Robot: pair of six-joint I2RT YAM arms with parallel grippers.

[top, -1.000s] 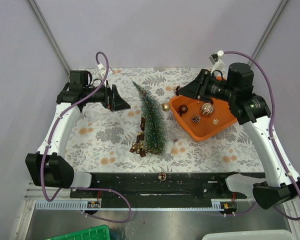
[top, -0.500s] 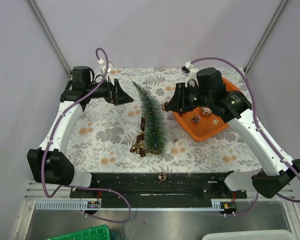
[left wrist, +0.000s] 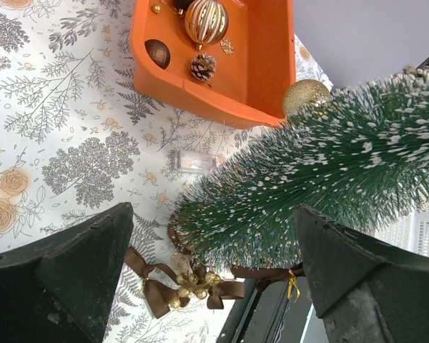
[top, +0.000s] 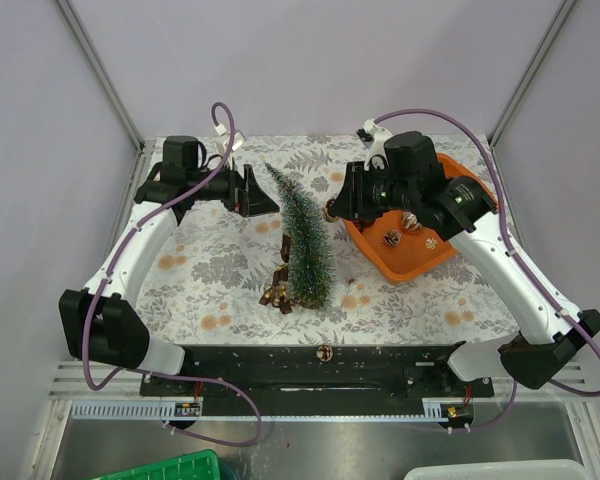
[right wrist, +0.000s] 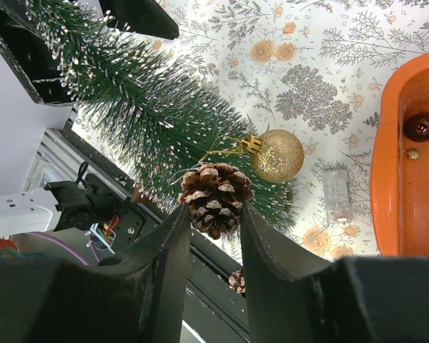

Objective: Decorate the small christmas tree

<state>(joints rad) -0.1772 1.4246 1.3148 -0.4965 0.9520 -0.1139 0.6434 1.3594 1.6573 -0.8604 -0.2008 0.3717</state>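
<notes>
The small christmas tree [top: 305, 240], dark green with frosty tips, stands mid-cloth; a gold glitter ball [right wrist: 277, 155] hangs on it. My right gripper [right wrist: 213, 214] is shut on a brown pine cone [right wrist: 214, 199] and holds it against the tree's right side, beside the gold ball. In the top view that gripper [top: 332, 212] sits between the tree and the orange tray [top: 380, 255]. My left gripper [top: 265, 200] is open at the tree's upper left. In the left wrist view its fingers [left wrist: 79, 264] frame the tree [left wrist: 307, 179] without touching it.
The tray [left wrist: 200, 93] holds a striped gold ball [left wrist: 206, 20], a pine cone [left wrist: 202, 67] and a brown ball [left wrist: 157, 53]. A brown ribbon bow with gold berries [left wrist: 182, 282] lies at the tree's base. A clear little box [right wrist: 336, 196] lies on the cloth. Another pine cone [top: 324, 352] rests on the black rail.
My right arm has swung left from over the tray to the tree's right side. My left gripper has moved right, closer to the tree's top. The tree has stayed put.
</notes>
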